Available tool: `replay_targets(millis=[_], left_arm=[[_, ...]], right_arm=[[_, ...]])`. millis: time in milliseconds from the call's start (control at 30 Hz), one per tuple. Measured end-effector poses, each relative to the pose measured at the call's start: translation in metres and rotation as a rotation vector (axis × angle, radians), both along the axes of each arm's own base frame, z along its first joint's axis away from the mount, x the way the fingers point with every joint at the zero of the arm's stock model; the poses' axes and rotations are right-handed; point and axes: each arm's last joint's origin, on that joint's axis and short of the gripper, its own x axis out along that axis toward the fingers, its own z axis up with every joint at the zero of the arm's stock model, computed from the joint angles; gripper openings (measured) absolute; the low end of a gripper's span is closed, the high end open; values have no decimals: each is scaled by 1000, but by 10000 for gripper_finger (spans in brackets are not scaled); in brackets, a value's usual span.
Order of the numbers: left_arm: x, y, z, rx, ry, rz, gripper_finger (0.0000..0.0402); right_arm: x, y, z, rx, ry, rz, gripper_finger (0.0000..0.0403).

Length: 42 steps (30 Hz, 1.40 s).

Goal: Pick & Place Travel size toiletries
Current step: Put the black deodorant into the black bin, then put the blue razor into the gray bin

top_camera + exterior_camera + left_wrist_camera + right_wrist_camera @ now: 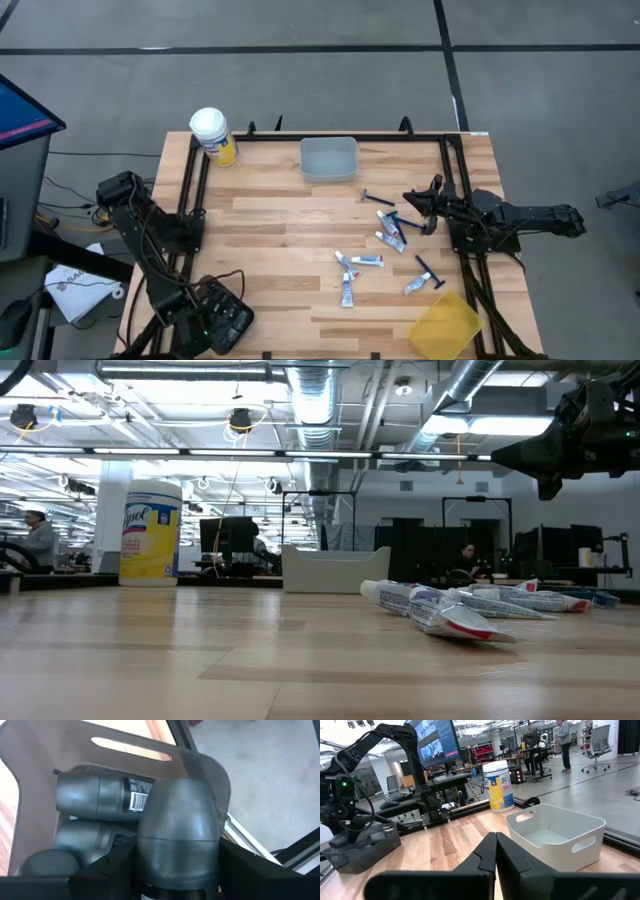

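Observation:
Several travel size toiletries lie flat on the wooden table, right of centre. There are white tubes (390,237) (367,261) (347,291) (417,286) and blue razors (378,199) (432,271). In the low view the tubes (450,615) lie in a loose heap. My right gripper (414,203) hangs above the table over the far razors, shut and empty; its fingers meet in the right wrist view (496,840). It shows high in the low view (560,445). My left gripper (225,320) moves, part open, at the near left corner.
A white bin (329,157) (555,837) stands at the far middle. A yellow jar with a white lid (213,135) stands far left. A yellow container (445,325) sits at the near right edge. A black frame (200,170) borders the table. Bare wood lies left of centre.

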Motion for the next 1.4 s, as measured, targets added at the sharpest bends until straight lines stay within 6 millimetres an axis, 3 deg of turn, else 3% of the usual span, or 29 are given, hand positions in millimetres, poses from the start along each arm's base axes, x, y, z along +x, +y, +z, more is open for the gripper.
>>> replay_targets(millis=[467,767,933,1167,1400], left_arm=[[-5,8,-15,34,51,-8,219],[-5,8,-14,27,53,-3,261],[-3,11,-10,-4,82,115,264],[5,36,28,-154,16,338,227],[0,96,90,-322,-322,699,117]], right_arm=[[0,0,0,0,0,0,0],[0,0,0,0,0,0,0],[0,0,0,0,0,0,0],[0,0,0,0,0,0,0],[0,0,0,0,0,0,0]])
